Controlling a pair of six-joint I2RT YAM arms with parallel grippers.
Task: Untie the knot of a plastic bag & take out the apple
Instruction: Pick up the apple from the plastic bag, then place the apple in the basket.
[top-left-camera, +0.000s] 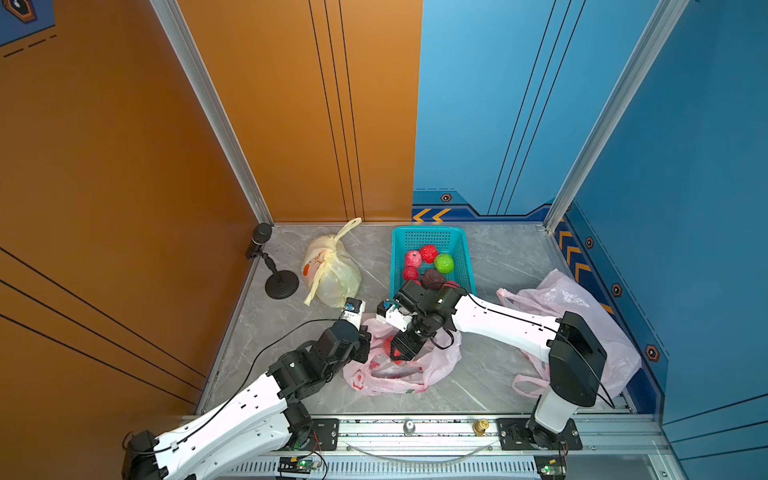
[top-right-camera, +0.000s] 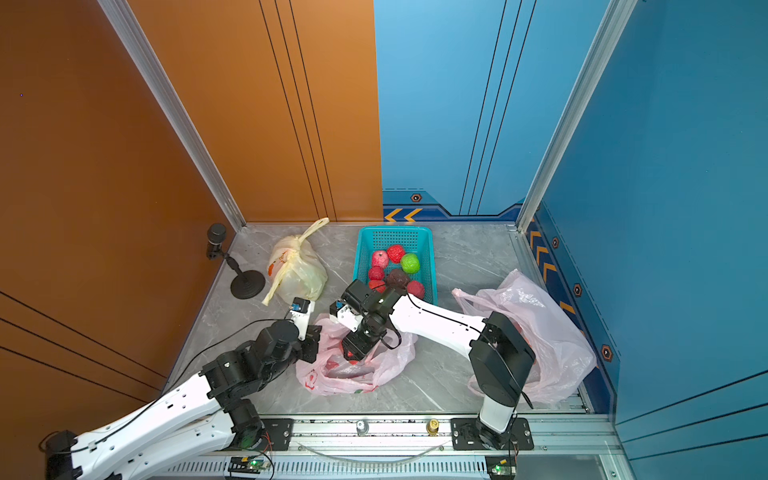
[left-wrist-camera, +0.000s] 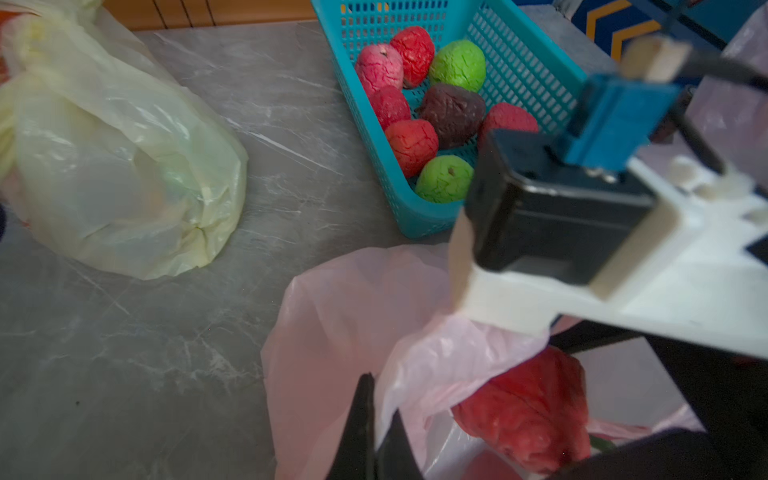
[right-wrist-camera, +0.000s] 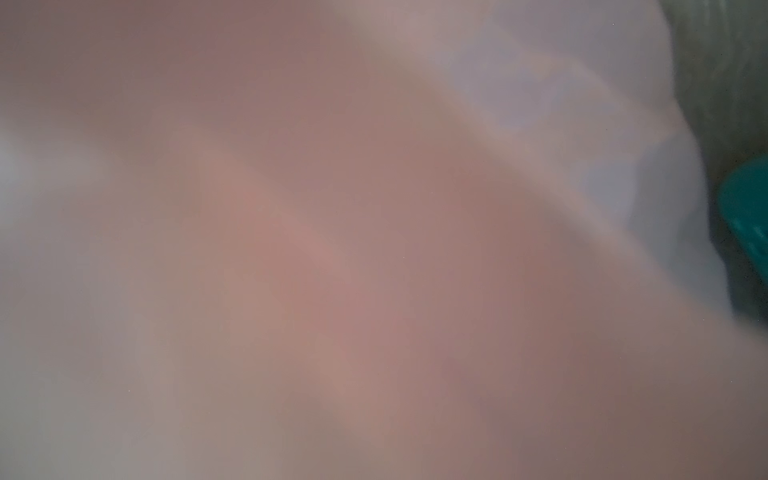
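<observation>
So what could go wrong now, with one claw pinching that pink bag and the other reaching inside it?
The left gripper pinches only a thin edge of the pink bag; the film might slip or tear, and the mouth could fall shut over the red apple. The right gripper is buried in the bag, and its wrist view is a pink blur, so it might catch plastic with the apple and drag the bag along.

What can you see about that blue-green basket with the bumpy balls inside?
The basket is a teal plastic rectangle with mesh-holed walls and a plain rim, sitting upright on the grey marbled table, near the back wall. It holds wrinkly fruits: red ones, a pink one, two green, one dark brown. The right arm crosses above its near end, hiding part of it in both top views.
</observation>
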